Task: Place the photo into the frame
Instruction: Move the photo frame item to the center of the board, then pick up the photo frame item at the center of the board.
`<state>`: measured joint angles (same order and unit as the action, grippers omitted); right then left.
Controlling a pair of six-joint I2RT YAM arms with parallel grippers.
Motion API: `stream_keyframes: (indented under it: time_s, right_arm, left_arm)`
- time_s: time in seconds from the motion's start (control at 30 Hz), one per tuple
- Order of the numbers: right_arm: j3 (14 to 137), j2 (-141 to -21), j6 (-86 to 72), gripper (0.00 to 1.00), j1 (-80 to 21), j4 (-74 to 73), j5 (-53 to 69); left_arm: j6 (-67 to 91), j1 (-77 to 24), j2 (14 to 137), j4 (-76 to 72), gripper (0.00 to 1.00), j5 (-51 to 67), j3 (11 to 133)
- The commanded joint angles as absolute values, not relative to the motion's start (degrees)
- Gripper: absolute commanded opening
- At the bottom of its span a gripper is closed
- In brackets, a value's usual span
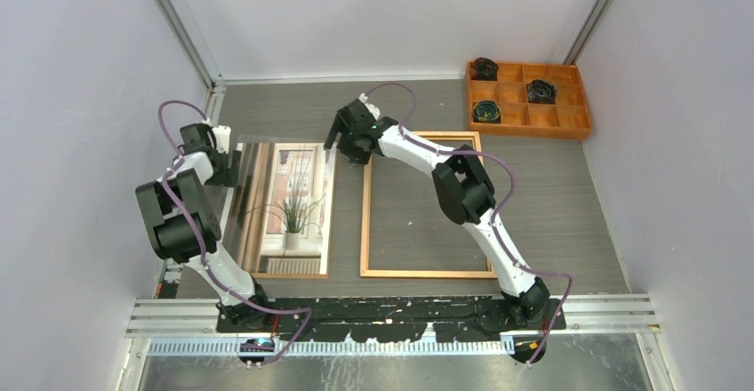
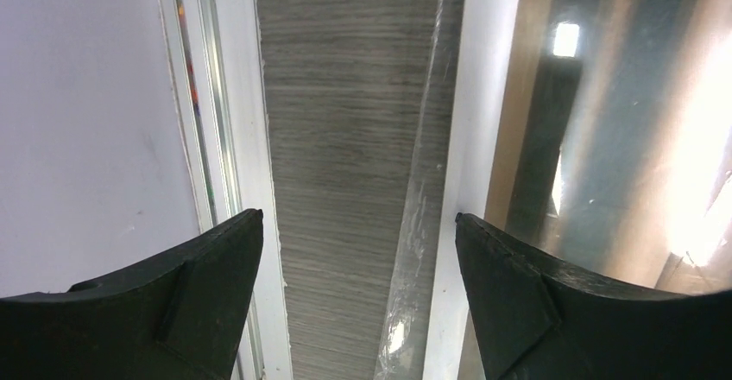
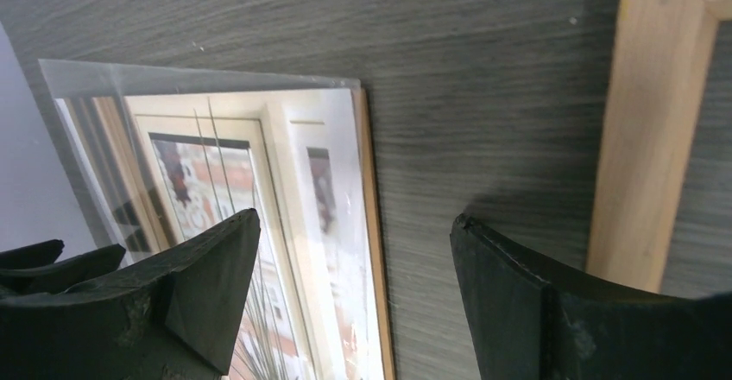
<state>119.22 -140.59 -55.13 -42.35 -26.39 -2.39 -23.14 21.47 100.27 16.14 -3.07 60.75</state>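
The photo [image 1: 293, 204], a print of a spiky potted plant at a window, lies flat on the table left of the frame [image 1: 365, 222]. A clear pane [image 1: 238, 222] lies over the photo, shifted left. The frame is an empty wooden rectangle lying flat. My left gripper [image 1: 229, 165] is open at the pane's far left edge; in the left wrist view its fingertips [image 2: 358, 224] straddle the pane edge [image 2: 423, 207]. My right gripper [image 1: 341, 145] is open at the photo's far right corner. In the right wrist view it [image 3: 354, 220] spans the photo's [image 3: 259, 173] right edge, near the frame's rail [image 3: 643, 138].
An orange compartment tray [image 1: 533, 131] with dark round parts [image 1: 486, 111] stands at the back right. A thin brown board edge [image 3: 373, 224] shows under the photo. Enclosure walls stand close on both sides, with a white rail [image 2: 246, 138] along the left.
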Motion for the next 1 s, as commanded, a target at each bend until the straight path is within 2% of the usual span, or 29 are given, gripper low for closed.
stream_keyframes:
  time_s: [0.0,0.4,0.7,0.77,0.97]
  right_arm:
    - [122.79,-144.61,-55.5,0.86,-42.05,-26.87,-2.55]
    - [123.65,-147.3,-57.44,0.85,-40.84,-20.88,0.22]
    - [118.62,-144.46,-58.21,0.85,-41.15,-19.71,1.63]
    - [116.17,-143.17,-58.19,0.85,-41.48,-19.32,1.52]
    - [113.12,-141.49,-58.37,0.85,-42.2,-19.19,1.75]
  left_arm:
    - [-23.47,19.4,101.27,15.18,0.84,-4.03,58.02]
    - [-24.67,16.8,101.65,13.31,0.85,-3.26,55.77]
    - [-21.14,20.41,95.08,30.42,0.89,8.52,68.31]
    - [-22.06,21.65,94.38,29.92,0.89,6.95,69.76]
    - [-27.5,22.08,97.0,17.67,0.86,-7.66,65.61]
